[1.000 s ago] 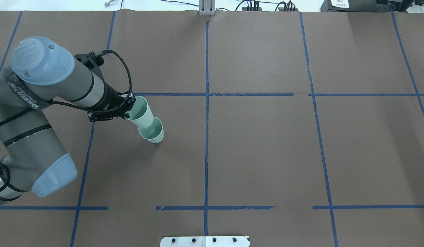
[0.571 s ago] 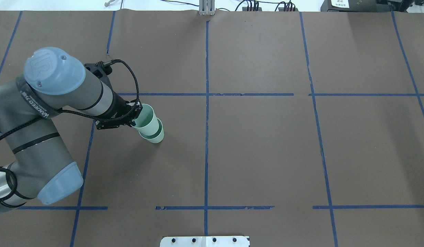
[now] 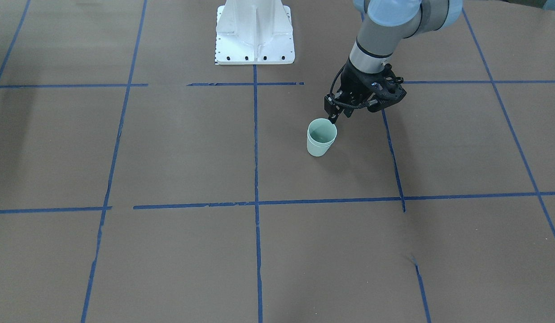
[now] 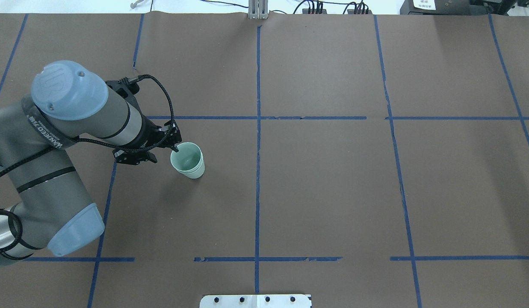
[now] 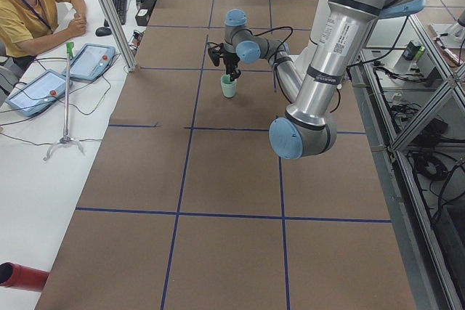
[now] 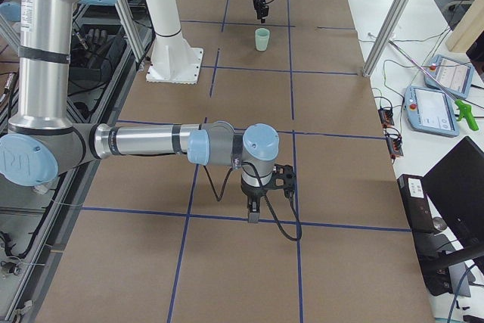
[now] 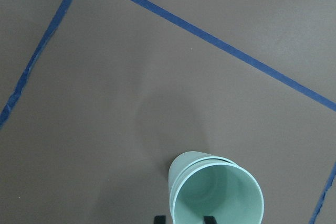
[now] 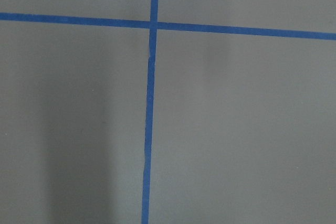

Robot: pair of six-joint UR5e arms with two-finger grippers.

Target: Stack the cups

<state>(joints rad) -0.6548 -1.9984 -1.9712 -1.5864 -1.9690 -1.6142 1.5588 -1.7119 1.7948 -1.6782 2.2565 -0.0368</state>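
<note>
1. Overhead exterior footage shows the two mint-green cups nested and upright on the table. They stand toward its left end, roughly midway between the robot-side edge and the operators' edge.
2. From the left wrist, the upper cup is seen seated in the lower cup, with only a thin band of the lower rim left showing. The stack is judged essentially made.
3. The left gripper is held at the near rim, its fingertips spread, one outside the wall and one over the mouth. Nothing is clamped. Whether the rim is touched cannot be told.
4. The right gripper is shown only from the side, toward the table's right end. Whether it is spread or closed cannot be told.
5. The cups are judged light, thin-walled and smooth, so they would be easily tipped or slid by a stray nudge, and slightly flexed by a hard squeeze.
6. A hold is best taken on the rim wall, one finger inside and one outside, with gentle pressure. If the cups are wedged, the lower one may be dragged up with the upper.
</note>
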